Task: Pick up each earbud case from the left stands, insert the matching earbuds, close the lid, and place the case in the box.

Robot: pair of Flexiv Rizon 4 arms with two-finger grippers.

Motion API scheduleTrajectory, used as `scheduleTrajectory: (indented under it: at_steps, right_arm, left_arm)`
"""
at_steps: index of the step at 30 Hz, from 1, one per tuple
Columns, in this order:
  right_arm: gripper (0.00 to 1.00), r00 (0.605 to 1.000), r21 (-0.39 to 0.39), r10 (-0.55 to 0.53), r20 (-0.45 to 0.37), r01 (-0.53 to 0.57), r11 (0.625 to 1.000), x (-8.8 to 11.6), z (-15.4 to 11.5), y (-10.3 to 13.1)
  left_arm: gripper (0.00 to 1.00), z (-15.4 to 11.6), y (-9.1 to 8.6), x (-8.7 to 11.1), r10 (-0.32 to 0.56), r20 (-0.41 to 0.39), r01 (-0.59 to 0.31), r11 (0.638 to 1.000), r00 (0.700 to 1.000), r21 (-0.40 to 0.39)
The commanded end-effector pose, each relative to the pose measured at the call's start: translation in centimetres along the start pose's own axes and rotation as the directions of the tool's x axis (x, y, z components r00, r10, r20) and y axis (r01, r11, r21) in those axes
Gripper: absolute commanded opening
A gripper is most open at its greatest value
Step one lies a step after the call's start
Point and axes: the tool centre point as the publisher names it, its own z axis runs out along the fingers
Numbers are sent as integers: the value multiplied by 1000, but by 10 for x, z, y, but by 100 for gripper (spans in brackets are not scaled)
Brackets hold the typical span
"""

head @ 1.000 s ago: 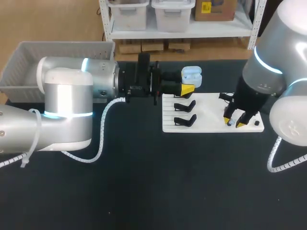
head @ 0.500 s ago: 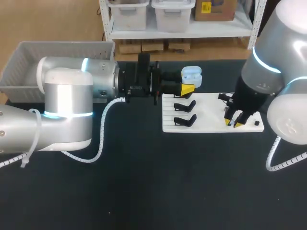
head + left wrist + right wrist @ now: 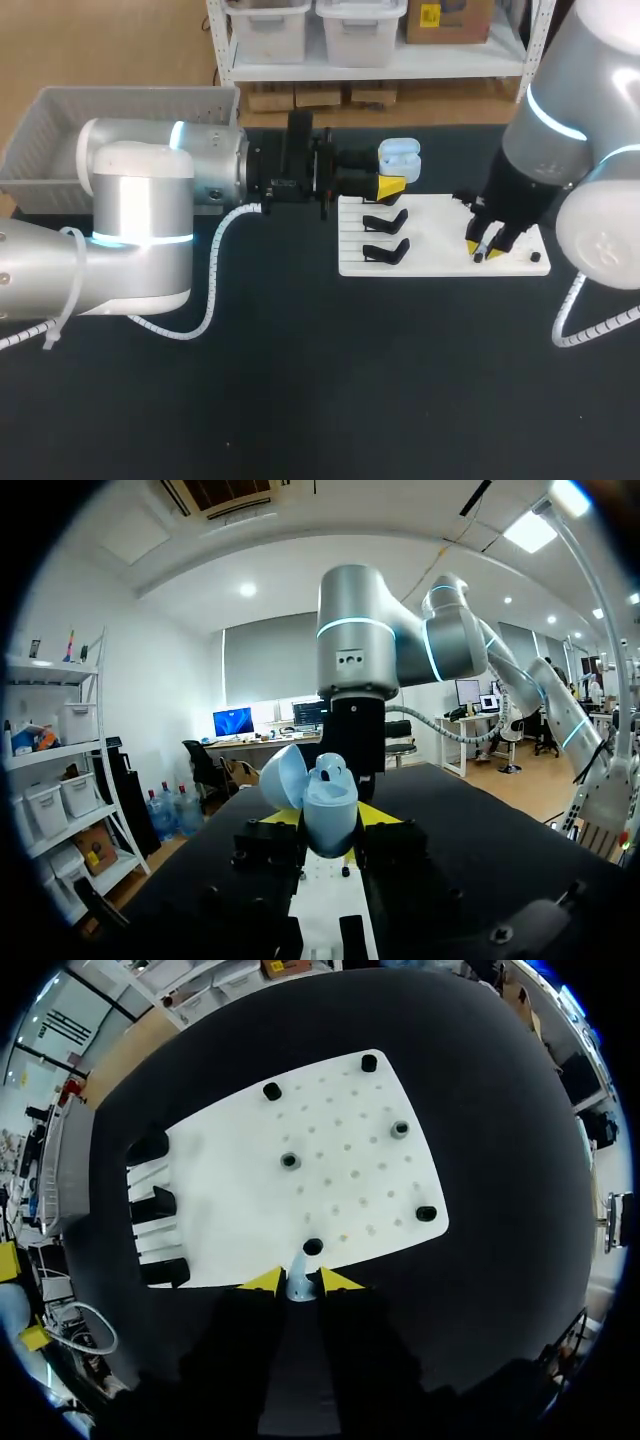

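Head view, from my left: a grey slatted plastic basket [image 3: 60,120] sits at the table's far left. My left gripper [image 3: 393,175] pinches a pale blue earbud case [image 3: 400,155], lid open, between its yellow tips, near the far left corner of a white perforated plate [image 3: 440,225]. At the plate's near right edge, my right gripper [image 3: 484,250] nips a small pale blue earbud [image 3: 299,1286] between its fingertips.
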Motion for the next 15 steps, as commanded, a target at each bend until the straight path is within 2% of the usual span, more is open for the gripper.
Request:
scheduleTrajectory:
  at_steps: [1,7,11,15]
  right_arm:
    - [0,1000,-2,-2,-1,2,1000,9,-30,-6]
    - [0,1000,-2,-11,-26,11,1000,16,-77,-4]
    - [0,995,-17,-47,-92,46,999,21,-118,7]
    - [0,992,-7,-90,-87,90,996,24,-157,19]
  left_arm:
    - [0,0,-2,1,4,4,-4,1000,1000,-8]
    - [0,0,-2,1,4,4,-4,1000,1000,-8]
    - [0,0,-2,1,4,4,-4,1000,1000,-8]
    - [0,0,-2,1,4,4,-4,1000,1000,-8]
